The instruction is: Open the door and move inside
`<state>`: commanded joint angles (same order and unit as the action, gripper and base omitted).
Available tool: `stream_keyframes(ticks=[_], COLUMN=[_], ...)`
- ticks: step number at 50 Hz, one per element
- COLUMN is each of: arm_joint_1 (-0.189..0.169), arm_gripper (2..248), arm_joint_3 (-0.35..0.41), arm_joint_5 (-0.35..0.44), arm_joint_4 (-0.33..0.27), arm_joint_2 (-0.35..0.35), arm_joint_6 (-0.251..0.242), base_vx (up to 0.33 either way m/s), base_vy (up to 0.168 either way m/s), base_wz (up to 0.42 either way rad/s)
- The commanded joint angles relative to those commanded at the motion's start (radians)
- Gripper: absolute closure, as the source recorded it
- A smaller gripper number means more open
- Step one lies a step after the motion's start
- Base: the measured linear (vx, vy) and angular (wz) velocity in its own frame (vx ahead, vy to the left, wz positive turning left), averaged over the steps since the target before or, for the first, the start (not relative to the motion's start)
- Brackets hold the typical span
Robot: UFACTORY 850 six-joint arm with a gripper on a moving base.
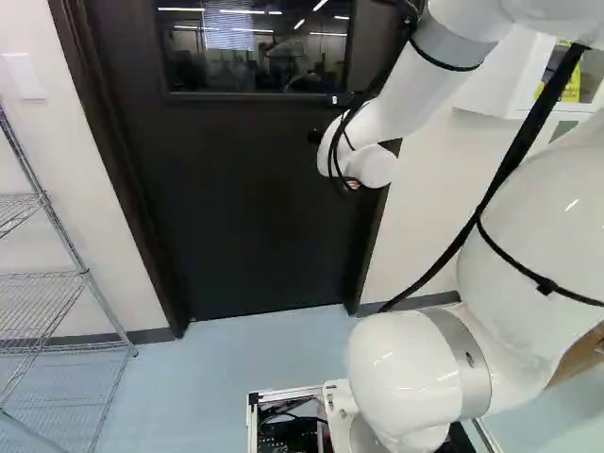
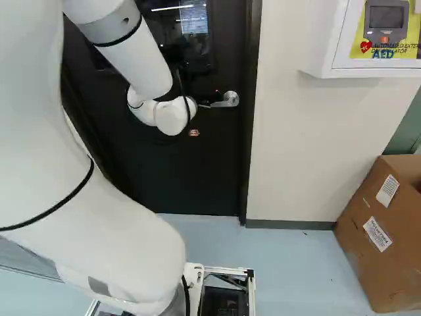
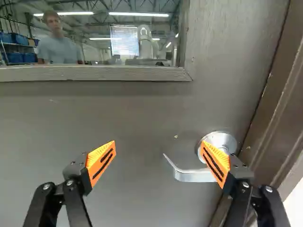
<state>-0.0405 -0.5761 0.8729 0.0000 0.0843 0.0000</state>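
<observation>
The lever handle (image 3: pixel 194 175) is shown most fully in the wrist view, is partly seen beside the arm (image 2: pixel 141 59) in the right base view, and is hidden in the left one. It is mounted on the closed door (image 1: pixel 236 189), near the frame (image 2: pixel 250 131). The hand (image 2: pixel 194 132) is spread; the lever's free end is seen between its fingers, while the round plate is partly covered by the finger nearer the frame (whether it is touched cannot be told). A wire shelf (image 1: pixel 42 274) is shown clearly only in the left base view.
</observation>
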Motion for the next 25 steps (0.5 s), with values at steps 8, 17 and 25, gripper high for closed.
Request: stream_keyframes(ticks=[8,17,25], arm_joint_1=[0.000,0.001,0.001], arm_gripper=[3,3,3], arm_joint_3=[-0.015,-0.025,-0.032], arm_joint_5=[0.004,0.008,0.008], arm_joint_4=[0.000,0.000,0.000], arm_joint_2=[-0.029,-0.059,-0.085], arm_joint_6=[0.000,0.000,0.000], base_vx=[0.000,0.000,0.000], base_vy=[0.000,0.000,0.000], base_wz=[0.000,0.000,0.000])
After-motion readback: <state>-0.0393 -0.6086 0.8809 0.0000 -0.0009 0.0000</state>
